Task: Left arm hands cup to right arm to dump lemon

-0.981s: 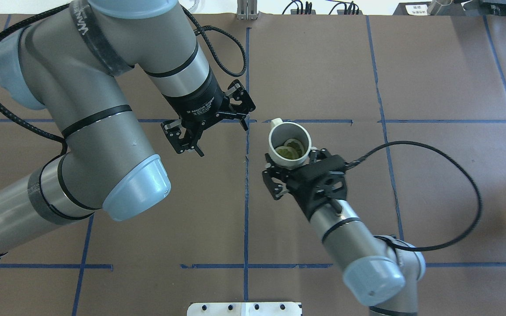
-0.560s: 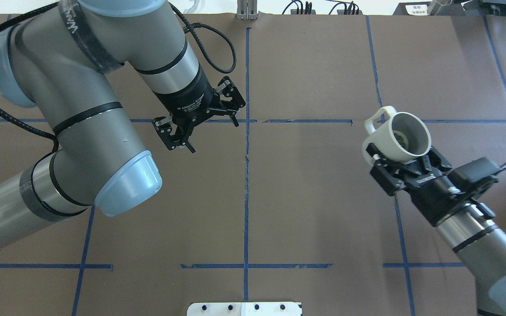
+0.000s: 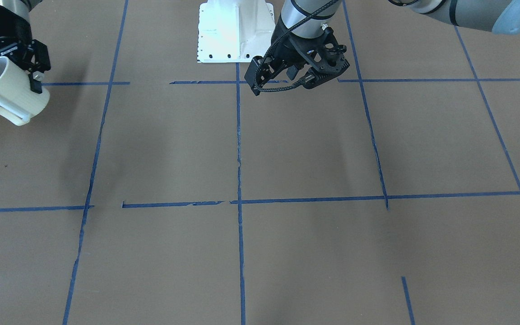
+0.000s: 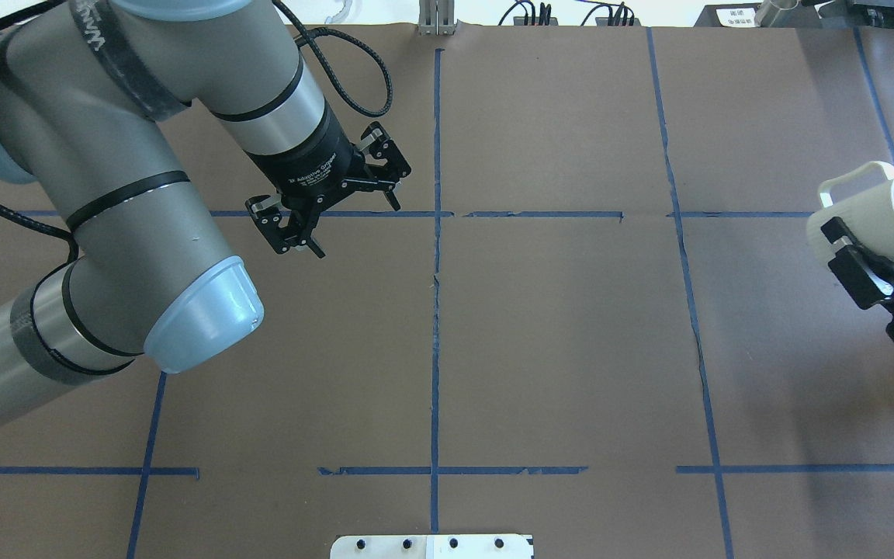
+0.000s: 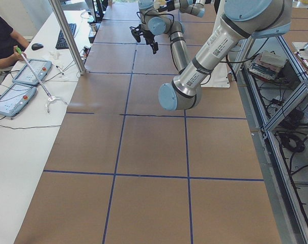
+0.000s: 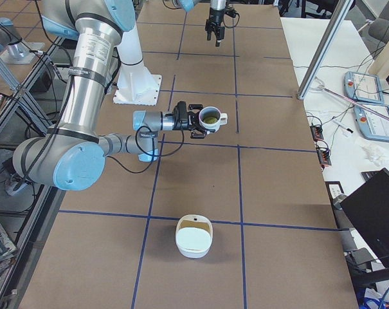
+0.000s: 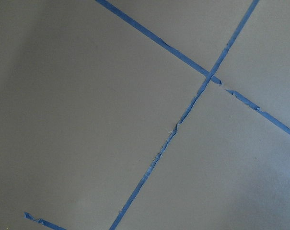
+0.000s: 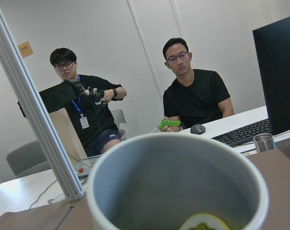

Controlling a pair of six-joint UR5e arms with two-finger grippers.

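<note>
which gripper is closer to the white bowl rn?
Right. The right gripper, holding the cup, hangs a short way from the white bowl; the left gripper is much farther off, well beyond the cup.

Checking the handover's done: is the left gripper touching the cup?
Apart. Overhead view shows the left gripper far across the table from the cup.

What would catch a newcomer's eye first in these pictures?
The white mug, tilted in the right arm's jaws above the table's right side, with a lemon inside. Next, the big left arm, jaws open and empty, and a white bowl on the table.
</note>
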